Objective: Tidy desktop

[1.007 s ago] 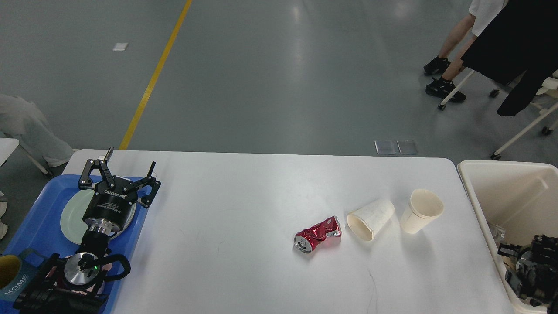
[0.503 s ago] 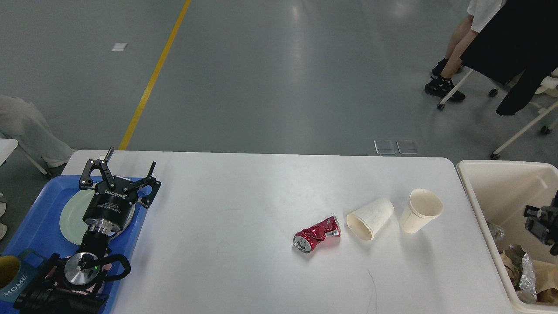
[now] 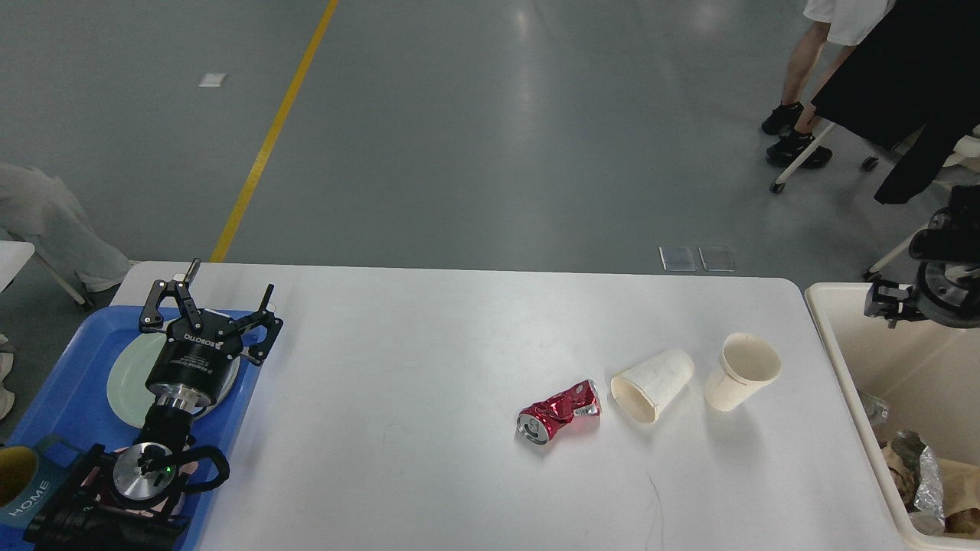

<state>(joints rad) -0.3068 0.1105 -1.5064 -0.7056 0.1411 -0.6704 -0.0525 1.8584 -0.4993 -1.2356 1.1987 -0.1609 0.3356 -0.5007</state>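
Head view: worktop [image 3: 429,383], the desktop to tidy, spans mid-frame. Cream bin [image 3: 850,344] at its right end holds crumpled waste. Blue tray [image 3: 61,383] left. Right hand [image 3: 888,300] has risen out of the bin since a second ago; grip cannot be told. Left hand [image 3: 210,302] released over the tray, unmoved. Upright cup [image 3: 741,371], tipped cup [image 3: 652,385], crushed red can [image 3: 559,412] remain, likely next.
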